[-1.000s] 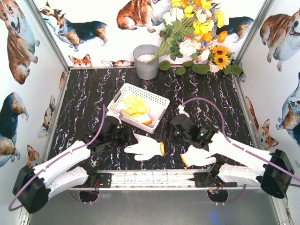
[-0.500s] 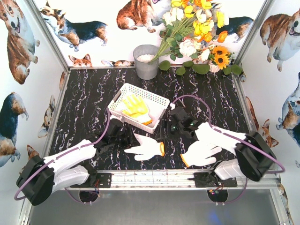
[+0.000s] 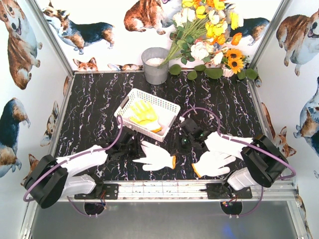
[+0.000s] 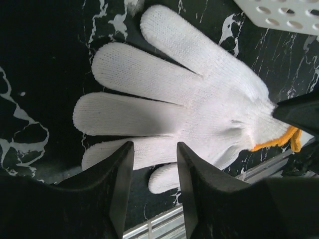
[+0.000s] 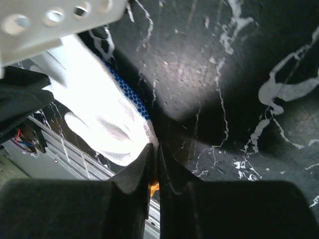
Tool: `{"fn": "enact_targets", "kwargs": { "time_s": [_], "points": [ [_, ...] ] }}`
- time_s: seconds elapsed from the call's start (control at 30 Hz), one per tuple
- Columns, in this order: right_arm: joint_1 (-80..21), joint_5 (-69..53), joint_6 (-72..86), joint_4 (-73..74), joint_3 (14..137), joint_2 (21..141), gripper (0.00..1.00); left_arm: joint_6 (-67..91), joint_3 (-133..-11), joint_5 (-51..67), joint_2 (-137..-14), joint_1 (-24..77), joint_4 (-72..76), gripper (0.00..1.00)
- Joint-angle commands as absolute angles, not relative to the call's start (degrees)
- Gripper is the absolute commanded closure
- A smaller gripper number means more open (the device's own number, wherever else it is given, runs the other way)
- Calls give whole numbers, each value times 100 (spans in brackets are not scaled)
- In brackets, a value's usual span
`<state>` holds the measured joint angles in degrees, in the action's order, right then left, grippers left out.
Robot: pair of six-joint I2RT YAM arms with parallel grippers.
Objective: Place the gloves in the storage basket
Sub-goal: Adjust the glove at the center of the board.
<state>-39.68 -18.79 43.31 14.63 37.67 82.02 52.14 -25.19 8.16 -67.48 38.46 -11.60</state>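
Observation:
A white glove point(image 3: 157, 157) with an orange cuff lies flat on the black table, its fingers pointing left. My left gripper point(image 4: 154, 149) has its jaws apart, over the index finger point(image 4: 149, 150) and thumb of that glove point(image 4: 199, 109). My right gripper point(image 5: 155, 148) is shut on the cuff edge of the same glove point(image 5: 99, 114), whose underside shows blue dots; orange peeks out between the jaws. A second white glove point(image 3: 213, 163) lies to the right. The white storage basket point(image 3: 167, 106) behind holds a yellow glove point(image 3: 144, 113).
A round grey bucket point(image 3: 156, 64) and a bunch of flowers point(image 3: 209, 35) stand at the back. The metal front rail point(image 3: 164, 188) runs just below the gloves. The basket's corner point(image 4: 284, 12) is close to both grippers.
Both arms have moved in to the middle glove. The right jaws have closed onto its cuff, and the left jaws have narrowed over its index finger and thumb.

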Motion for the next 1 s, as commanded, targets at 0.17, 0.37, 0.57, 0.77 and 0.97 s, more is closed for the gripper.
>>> {"fn": "enact_targets", "kwargs": {
  "time_s": [0.17, 0.37, 0.57, 0.77, 0.97],
  "points": [
    [-4391, -1715, 4685, 1970, 3665, 7929, 98, 4544, -2977, 175, -7483, 3784, -834, 69],
    [-4858, -1601, 5249, 2087, 3538, 7831, 91, 4103, -3258, 255, -7950, 3744, -524, 69],
    [-4939, -1623, 5551, 1923, 3336, 7498, 79, 3620, -3690, 319, -8491, 3730, -303, 71],
    [-4939, -1319, 5446, 2170, 3484, 7403, 60, 3355, -3826, 589, -8620, 3730, 43, 71],
    [-4939, -1235, 5276, 2306, 3900, 7476, 57, 3219, -3684, 486, -7811, 3733, -387, 61]
  ]
}}
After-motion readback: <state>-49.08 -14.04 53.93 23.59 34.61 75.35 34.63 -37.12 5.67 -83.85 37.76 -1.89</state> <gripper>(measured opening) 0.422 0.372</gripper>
